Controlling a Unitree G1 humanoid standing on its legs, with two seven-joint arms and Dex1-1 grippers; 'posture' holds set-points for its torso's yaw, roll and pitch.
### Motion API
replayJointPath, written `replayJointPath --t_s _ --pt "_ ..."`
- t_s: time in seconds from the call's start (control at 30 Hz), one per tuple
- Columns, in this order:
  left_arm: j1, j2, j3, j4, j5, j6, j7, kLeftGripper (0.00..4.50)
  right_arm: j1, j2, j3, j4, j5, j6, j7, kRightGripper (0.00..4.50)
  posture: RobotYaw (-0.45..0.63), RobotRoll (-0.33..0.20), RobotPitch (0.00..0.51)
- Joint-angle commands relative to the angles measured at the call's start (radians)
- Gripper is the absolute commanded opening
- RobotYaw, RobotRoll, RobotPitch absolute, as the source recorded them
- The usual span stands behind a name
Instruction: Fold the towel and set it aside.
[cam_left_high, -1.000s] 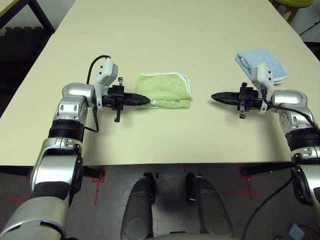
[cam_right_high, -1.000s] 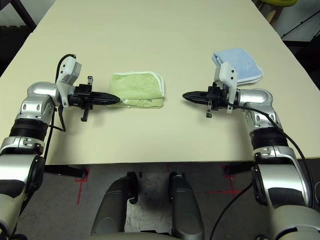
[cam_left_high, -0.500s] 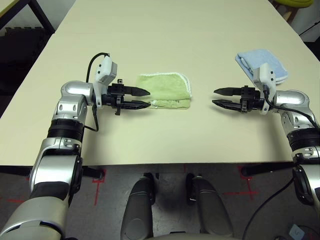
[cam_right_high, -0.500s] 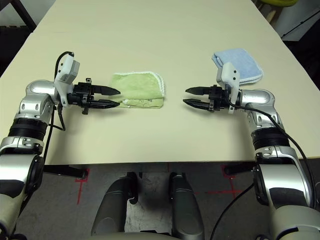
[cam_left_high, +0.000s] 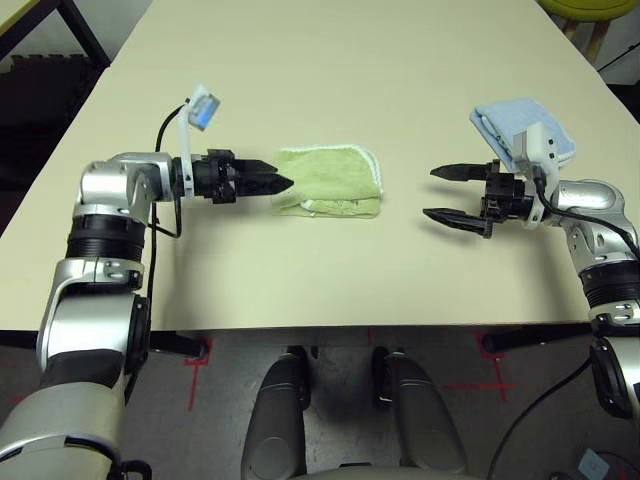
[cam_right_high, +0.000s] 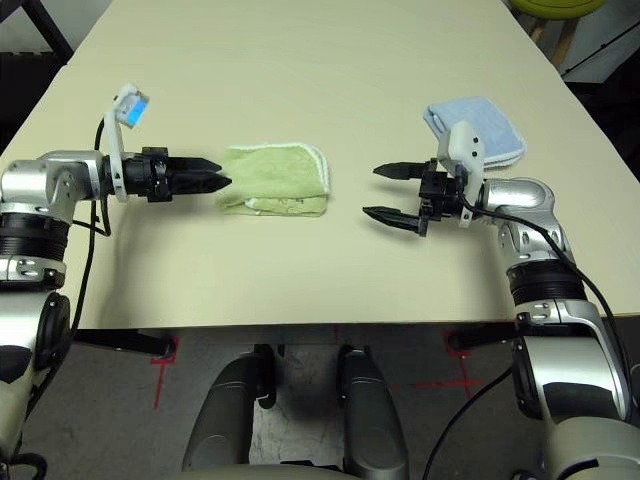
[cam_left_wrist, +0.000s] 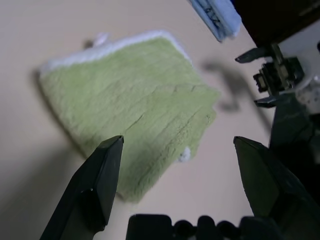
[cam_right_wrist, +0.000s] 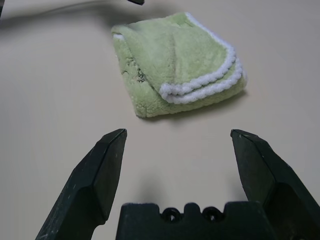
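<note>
The towel (cam_left_high: 330, 180), light green with white edging, lies folded into a small pad on the table (cam_left_high: 320, 60), left of centre. My left gripper (cam_left_high: 278, 182) points at the towel's left end, its tips right at the cloth. In the left wrist view its fingers (cam_left_wrist: 100, 175) stand wide apart, open, with the towel (cam_left_wrist: 130, 100) just beyond them and nothing held. My right gripper (cam_left_high: 432, 192) hovers a short way right of the towel, open and empty. In the right wrist view the towel (cam_right_wrist: 175, 65) lies ahead of its spread fingers (cam_right_wrist: 102, 170).
A smaller light blue folded cloth (cam_left_high: 525, 125) lies at the right of the table, behind my right wrist. Bare tabletop stretches beyond the towel and between the two grippers. The table's front edge runs close below both arms.
Both grippers went from shut to wide open. The left wrist has rolled and its elbow swung out left, tips still at the towel's end. The towel has not moved.
</note>
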Motion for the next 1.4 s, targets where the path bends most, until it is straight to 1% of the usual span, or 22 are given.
replayJointPath --t_s 0.03,0.07,0.17,0.33,0.47,0.57,0.7,0.8,1.07,1.17,1.2,1.27,1.3,1.4 --pt "-0.032 0.028 0.007 0.064 -0.034 0.117 0.015 4.46 0.026 -0.01 -0.007 -0.029 0.016 0.01 -0.002 4.5 -0.01 0.0 0.195" --pt "-0.038 0.031 -0.006 0.082 -0.032 0.122 0.011 4.46 0.028 -0.011 -0.008 -0.033 0.017 0.013 -0.002 4.5 -0.01 0.0 0.198" --pt "-0.059 0.026 -0.04 0.166 0.006 0.075 0.031 4.46 0.035 -0.017 -0.009 -0.05 0.022 0.023 -0.003 4.5 -0.02 0.0 0.202" --pt "-0.113 0.002 -0.055 0.333 0.064 -0.055 0.083 4.46 0.053 -0.03 -0.013 -0.086 0.032 0.042 -0.006 4.5 -0.04 0.0 0.214" --pt "-0.146 -0.025 -0.082 0.424 0.109 -0.166 0.059 4.46 0.07 -0.045 -0.013 -0.113 0.04 0.058 -0.008 4.5 -0.05 0.0 0.225" --pt "-0.182 -0.046 -0.076 0.489 0.127 -0.227 0.051 4.46 0.079 -0.057 -0.014 -0.129 0.044 0.068 -0.008 4.5 -0.06 0.0 0.229" --pt "-0.209 -0.071 -0.06 0.546 0.137 -0.255 0.042 4.46 0.081 -0.07 -0.015 -0.144 0.047 0.08 -0.01 4.5 -0.07 0.0 0.225" --pt "-0.223 -0.096 -0.038 0.575 0.133 -0.267 0.065 4.46 0.085 -0.074 -0.015 -0.147 0.047 0.08 -0.012 4.5 -0.07 0.0 0.221" --pt "-0.228 -0.153 -0.04 0.614 0.164 -0.286 0.092 4.46 0.079 -0.068 -0.013 -0.15 0.047 0.078 -0.022 4.5 -0.07 0.0 0.213" --pt "-0.232 -0.173 -0.015 0.626 0.159 -0.288 0.122 4.46 0.086 -0.067 -0.015 -0.157 0.049 0.077 -0.025 4.5 -0.07 0.0 0.212" --pt "-0.235 -0.179 -0.005 0.63 0.157 -0.289 0.131 4.38 0.088 -0.067 -0.014 -0.159 0.049 0.076 -0.026 4.5 -0.07 0.0 0.21" --pt "-0.241 -0.189 0.014 0.637 0.151 -0.29 0.151 4.06 0.09 -0.065 -0.014 -0.161 0.049 0.076 -0.03 4.5 -0.07 0.0 0.208" --pt "-0.244 -0.193 0.023 0.639 0.147 -0.29 0.16 3.8 0.09 -0.065 -0.014 -0.162 0.049 0.076 -0.032 4.5 -0.07 0.0 0.207" --pt "-0.251 -0.205 0.043 0.643 0.141 -0.28 0.162 2.8 0.093 -0.065 -0.014 -0.162 0.05 0.073 -0.037 4.5 -0.07 0.0 0.205"
